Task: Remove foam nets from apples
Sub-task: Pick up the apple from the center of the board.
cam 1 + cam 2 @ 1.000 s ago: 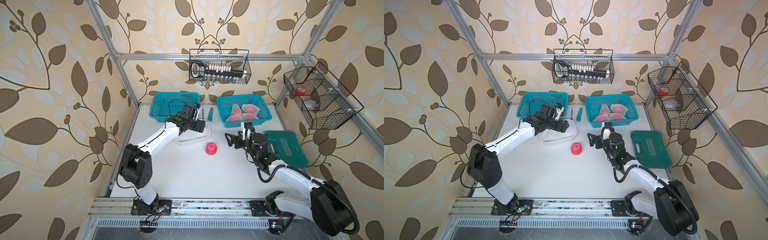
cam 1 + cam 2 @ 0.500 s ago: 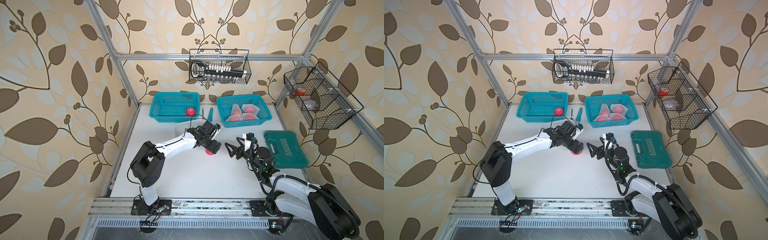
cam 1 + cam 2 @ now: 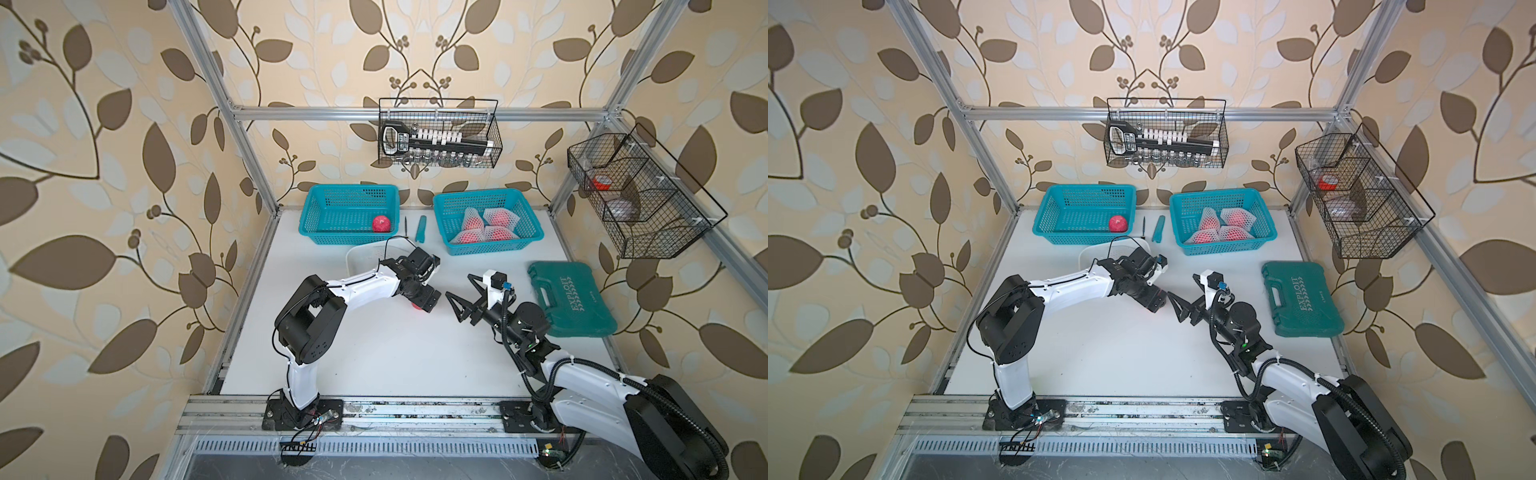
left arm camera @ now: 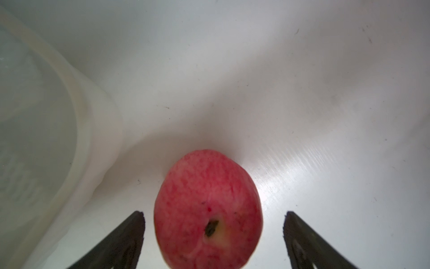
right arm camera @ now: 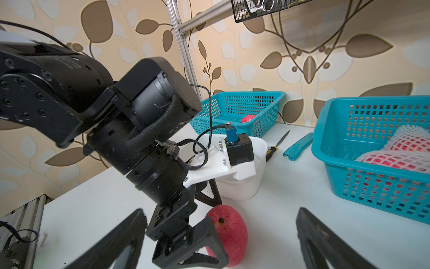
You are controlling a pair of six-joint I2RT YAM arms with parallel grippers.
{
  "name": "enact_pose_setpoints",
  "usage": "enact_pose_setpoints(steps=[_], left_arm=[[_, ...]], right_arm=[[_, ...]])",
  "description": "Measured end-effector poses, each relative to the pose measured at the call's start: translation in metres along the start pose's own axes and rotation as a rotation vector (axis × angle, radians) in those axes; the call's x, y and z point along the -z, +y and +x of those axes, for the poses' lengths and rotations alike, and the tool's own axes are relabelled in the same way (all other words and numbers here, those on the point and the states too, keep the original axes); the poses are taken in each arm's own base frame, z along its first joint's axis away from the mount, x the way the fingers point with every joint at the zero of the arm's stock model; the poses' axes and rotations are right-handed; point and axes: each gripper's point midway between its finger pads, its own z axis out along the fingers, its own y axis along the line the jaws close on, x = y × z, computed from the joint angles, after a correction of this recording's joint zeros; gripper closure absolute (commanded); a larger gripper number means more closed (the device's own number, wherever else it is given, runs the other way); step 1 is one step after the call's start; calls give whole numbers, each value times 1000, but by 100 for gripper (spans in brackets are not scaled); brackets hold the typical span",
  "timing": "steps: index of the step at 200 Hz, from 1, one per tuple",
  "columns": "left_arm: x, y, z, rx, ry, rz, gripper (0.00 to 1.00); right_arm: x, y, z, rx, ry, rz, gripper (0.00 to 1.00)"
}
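Both spread, left hand (image 4: pixel 213 215) straddling apple (image 5: pixel 229 233) near tub (image 4: pixel 95 135) edge, right hand (image 3: pixel 458 286) close

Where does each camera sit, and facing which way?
Top views: high in front, looking down on the table; left arm, right arm show.
Left wrist: on that arm, looking past the left end effector at a bare apple.
Right wrist: on that arm, looking past the right end effector at the left arm.
Shared: wrist views both show that apple.
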Motion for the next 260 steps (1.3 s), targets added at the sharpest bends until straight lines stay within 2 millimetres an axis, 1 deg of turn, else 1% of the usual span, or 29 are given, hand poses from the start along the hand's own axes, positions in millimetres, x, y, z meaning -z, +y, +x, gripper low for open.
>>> enact_pose_setpoints(steps=[28, 42, 54, 61, 66, 98, 125, 141, 163, 183, 202, 224, 236, 260], left_arm=[[-8, 1, 4, -1, 13, -3, 19], [-13, 3, 6, 0, 20, -6, 26], [-15, 3, 5, -4, 13, -7, 29], [-15, 3, 4, -3, 10, -9, 36], [-15, 3, 4, -5, 9, -9, 38], [-16, 4, 3, -10, 2, -15, 43], [-15, 4, 3, -12, -10, -13, 44], [-12, 4, 7, -11, -1, -15, 44], [-1, 4, 9, -18, 5, -20, 44], [19, 6, 2, -19, -25, -24, 44], [41, 8, -10, -15, -73, -24, 44], [65, 16, -30, 2, -144, -28, 44], [75, 22, -40, 12, -178, -34, 43], [88, 35, -50, 30, -217, -48, 43]], right_arm=[[0, -2, 1, -1, 3, 10, 0], [0, -3, 1, -1, 1, 16, 0], [0, -3, 1, -1, 1, 17, 0], [0, -3, 1, -1, 0, 17, 1], [0, -3, 0, -1, 0, 18, 0], [0, -3, -2, 1, -10, 22, 1], [2, -4, -6, 3, -24, 30, 0], [3, -4, -6, 4, -28, 30, 0], [4, -2, -6, 8, -30, 17, 0], [4, 3, -8, 15, -36, -6, 0], [4, 5, -9, 17, -37, -20, 0], [4, 6, -8, 17, -36, -28, 0], [4, 7, -9, 17, -36, -31, 1], [5, 9, -11, 24, -45, -40, 0]])
